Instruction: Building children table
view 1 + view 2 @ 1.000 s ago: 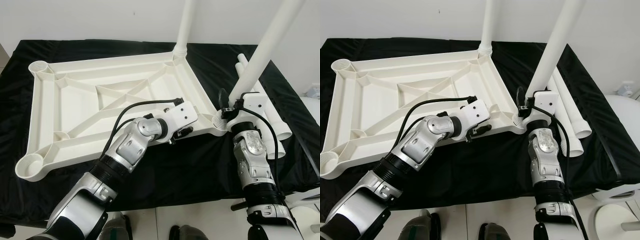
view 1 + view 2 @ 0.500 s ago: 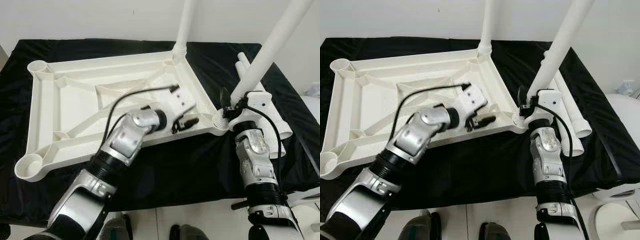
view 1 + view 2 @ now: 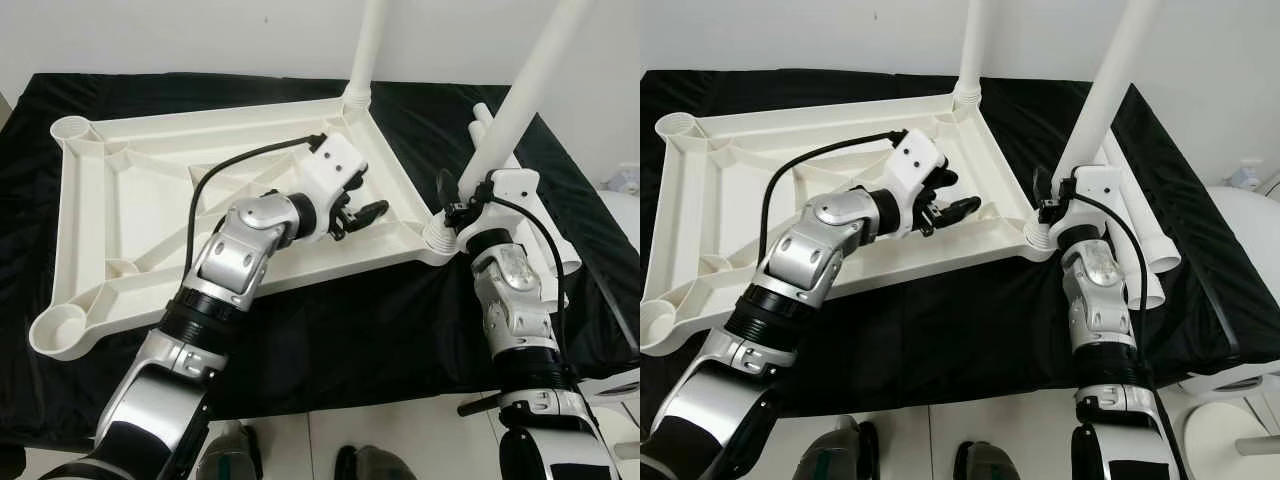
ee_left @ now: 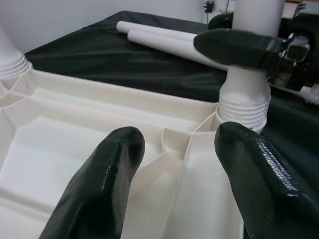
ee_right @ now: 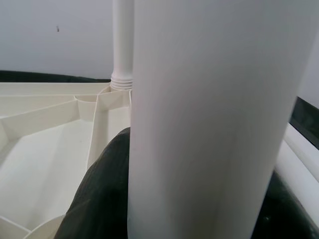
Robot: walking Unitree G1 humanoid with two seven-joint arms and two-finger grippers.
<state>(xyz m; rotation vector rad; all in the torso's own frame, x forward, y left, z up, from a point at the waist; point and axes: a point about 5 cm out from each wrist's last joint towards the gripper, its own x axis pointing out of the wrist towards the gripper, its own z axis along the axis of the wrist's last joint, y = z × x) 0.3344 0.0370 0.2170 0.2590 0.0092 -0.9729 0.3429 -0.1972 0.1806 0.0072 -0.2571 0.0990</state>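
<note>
The white plastic tabletop (image 3: 75,230) lies upside down on a black cloth. One white leg (image 3: 368,45) stands in its far right corner socket. A second leg (image 3: 520,95) leans in the near right socket, and my right gripper (image 3: 455,205) is shut on it just above its threaded base (image 4: 245,102). My left gripper (image 3: 365,213) hovers open over the tabletop's right side, a short way from that socket, with nothing between its fingers (image 4: 99,184). In the right wrist view the held leg (image 5: 209,119) stands close in front.
Two loose white legs (image 3: 1150,240) lie on the cloth right of the held leg. Open sockets sit at the far left corner (image 3: 70,128) and near left corner (image 3: 58,332). The table's front edge is near my body; a white wall is behind.
My left gripper has left the tabletop's near rim, moving up and farther over the tabletop. My right gripper keeps hold of the leg, which stands a little more upright.
</note>
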